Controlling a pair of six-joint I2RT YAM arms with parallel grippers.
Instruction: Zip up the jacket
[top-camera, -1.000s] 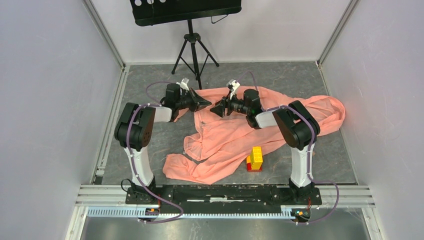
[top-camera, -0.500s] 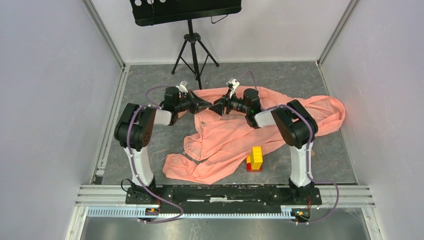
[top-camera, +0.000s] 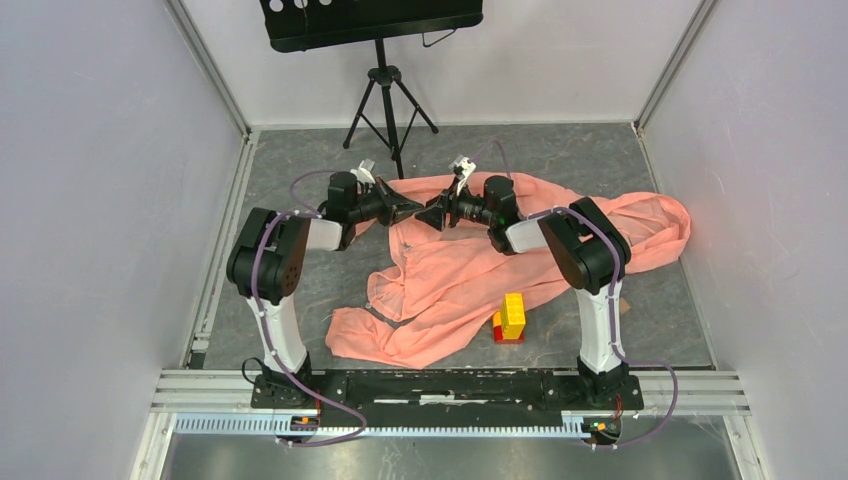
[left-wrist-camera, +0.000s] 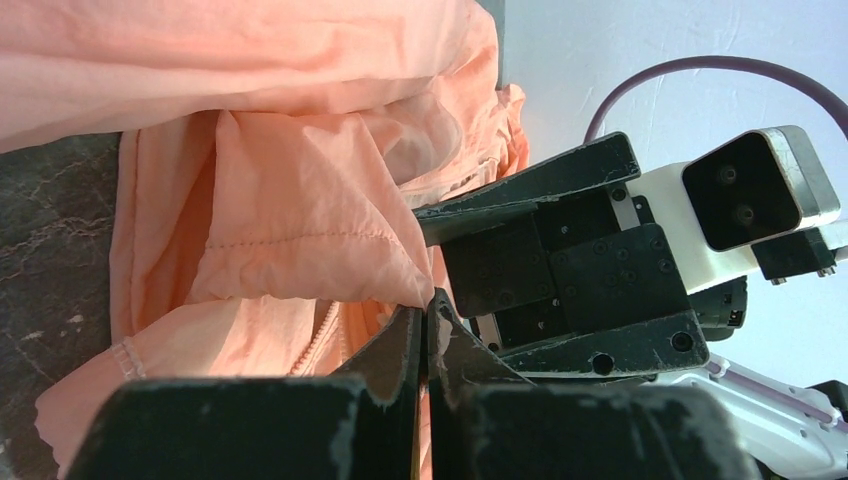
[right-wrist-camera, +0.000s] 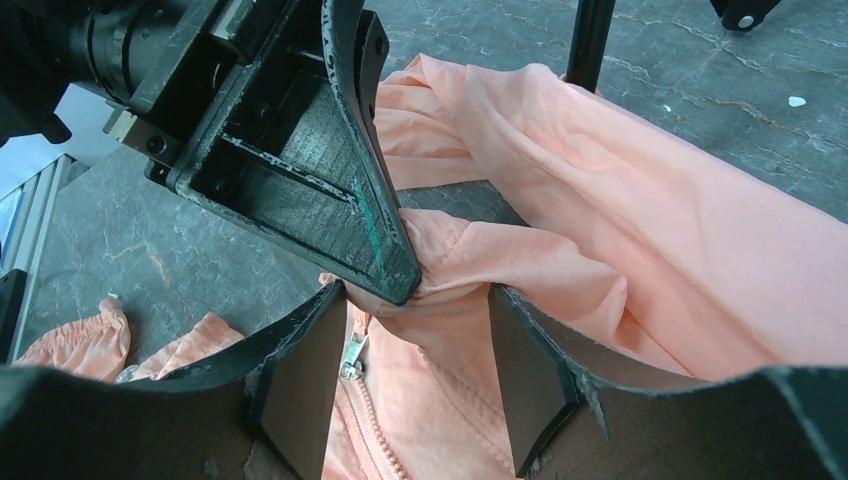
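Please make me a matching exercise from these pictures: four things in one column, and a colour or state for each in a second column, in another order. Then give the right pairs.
Things:
1. left end effector
2. right end effector
3. jacket
4. block stack

Colour or state:
A. yellow and red
B. open, a finger on each side of the fabric
C. shut on a fold of fabric
D. salmon-pink, crumpled

Pairs: 1-C, 2-B, 3-D, 4-A

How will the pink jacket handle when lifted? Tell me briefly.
Likely floppy: the jacket lies crumpled in loose folds. Probably light: the thin fabric bunches where the left gripper pinches it. Pushed, it would probably wrinkle, not slide.
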